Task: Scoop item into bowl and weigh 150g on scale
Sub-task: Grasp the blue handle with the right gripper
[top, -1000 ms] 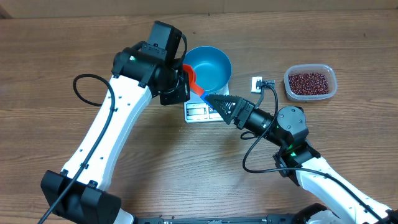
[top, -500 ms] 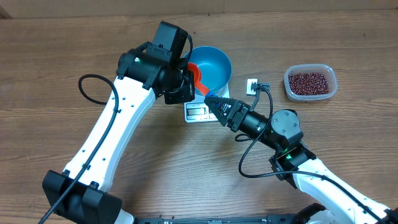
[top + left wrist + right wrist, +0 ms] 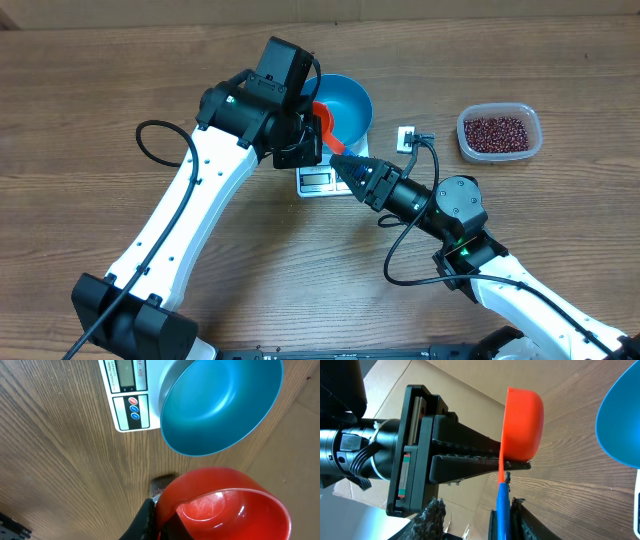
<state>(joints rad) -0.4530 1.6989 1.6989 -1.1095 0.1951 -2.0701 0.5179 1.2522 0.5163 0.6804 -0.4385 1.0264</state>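
Observation:
A red scoop (image 3: 325, 122) with a blue handle (image 3: 503, 510) hangs over the blue bowl (image 3: 345, 103), and its cup looks empty (image 3: 225, 505). My left gripper (image 3: 312, 135) is shut on the scoop near the cup. My right gripper (image 3: 338, 160) points at it from below, with the handle between its jaws. The handle lies against one finger (image 3: 525, 520), and the other finger (image 3: 434, 515) stands apart from it. The bowl (image 3: 220, 405) is empty and sits on the white scale (image 3: 320, 178). The beans (image 3: 497, 132) fill a clear tub at the right.
The clear plastic tub (image 3: 530, 115) stands at the right of the table. A small white block (image 3: 410, 135) with a black cable is mounted on the right arm. Another black cable (image 3: 150, 135) loops out beside the left arm.
The left arm has carried the scoop a little to the right. The right gripper has come up to the blue handle and its jaws have narrowed round it.

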